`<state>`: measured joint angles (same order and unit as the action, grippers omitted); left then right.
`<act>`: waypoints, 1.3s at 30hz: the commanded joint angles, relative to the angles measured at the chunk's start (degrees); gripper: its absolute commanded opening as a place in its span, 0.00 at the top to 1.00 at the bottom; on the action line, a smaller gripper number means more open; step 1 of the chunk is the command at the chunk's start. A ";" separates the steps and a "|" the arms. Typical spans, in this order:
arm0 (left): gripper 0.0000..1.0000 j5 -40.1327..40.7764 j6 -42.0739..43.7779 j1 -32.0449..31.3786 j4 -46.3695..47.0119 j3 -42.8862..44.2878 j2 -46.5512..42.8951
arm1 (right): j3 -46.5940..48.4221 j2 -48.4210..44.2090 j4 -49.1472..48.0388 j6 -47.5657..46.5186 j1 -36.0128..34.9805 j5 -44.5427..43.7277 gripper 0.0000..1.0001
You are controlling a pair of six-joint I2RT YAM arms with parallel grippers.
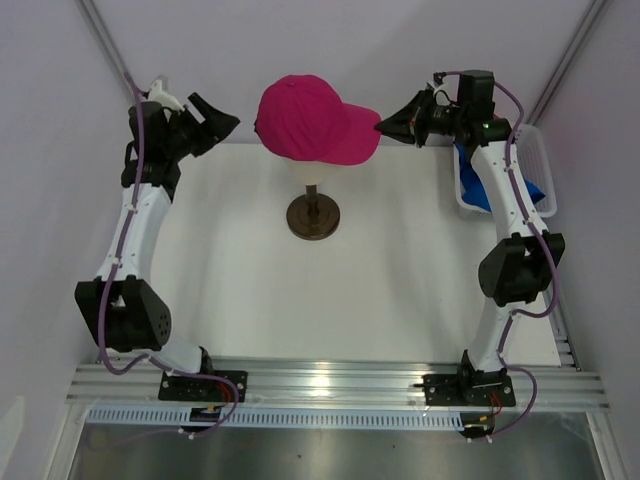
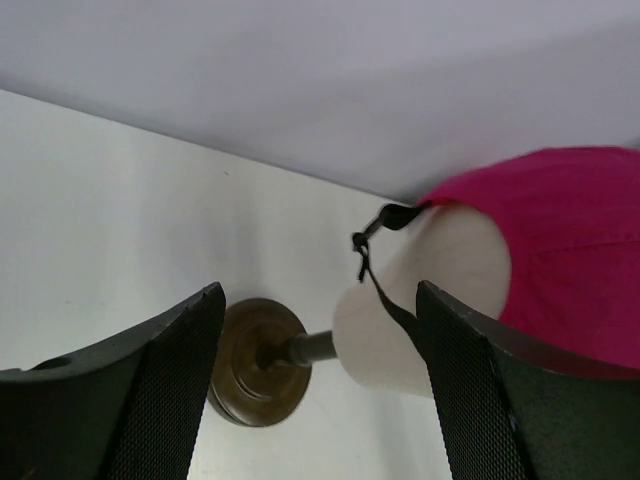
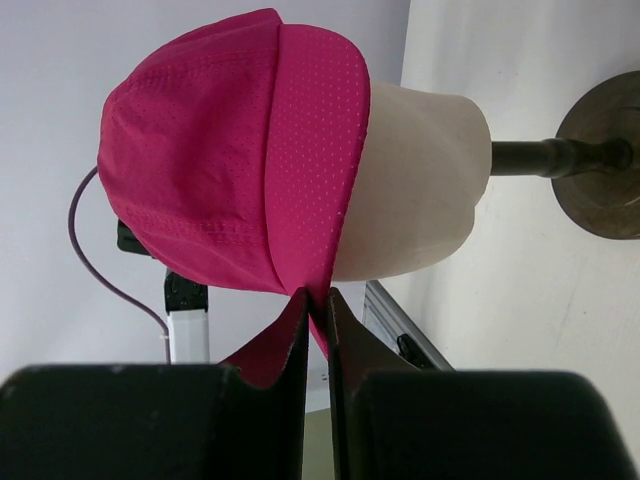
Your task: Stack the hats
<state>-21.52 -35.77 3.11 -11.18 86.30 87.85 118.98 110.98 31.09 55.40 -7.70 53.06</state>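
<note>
The magenta-pink hat (image 1: 305, 118) sits on the cream mannequin head (image 3: 420, 190), brim pointing right. My right gripper (image 1: 383, 125) is shut on the edge of the pink hat's brim (image 3: 318, 300). The royal blue hat (image 1: 478, 180) lies in the white mesh basket at the right, mostly hidden behind my right arm. My left gripper (image 1: 228, 122) is open and empty, left of the pink hat and level with it; its view shows the hat's back (image 2: 570, 250) and a black strap (image 2: 385, 290).
The mannequin's dark round stand (image 1: 313, 215) is at the table's middle back. The white mesh basket (image 1: 540, 160) stands at the right edge. Grey walls close in behind and at both sides.
</note>
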 commanded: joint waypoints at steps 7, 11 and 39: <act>0.20 -6.71 2.90 -5.93 -5.60 11.25 9.52 | 2.75 0.73 -0.24 -0.20 -0.29 0.11 0.89; 0.22 -4.68 3.60 -5.93 -8.41 11.87 11.81 | 2.93 0.55 -0.59 -0.03 -0.38 0.12 0.89; 0.27 2.80 7.12 -7.77 -9.12 2.11 11.21 | 7.50 3.28 -3.75 3.49 -0.73 -0.06 0.76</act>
<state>-21.15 -31.42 -4.38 -15.84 90.32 100.44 123.66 114.02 30.02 57.91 -8.05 52.53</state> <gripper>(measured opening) 0.729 0.228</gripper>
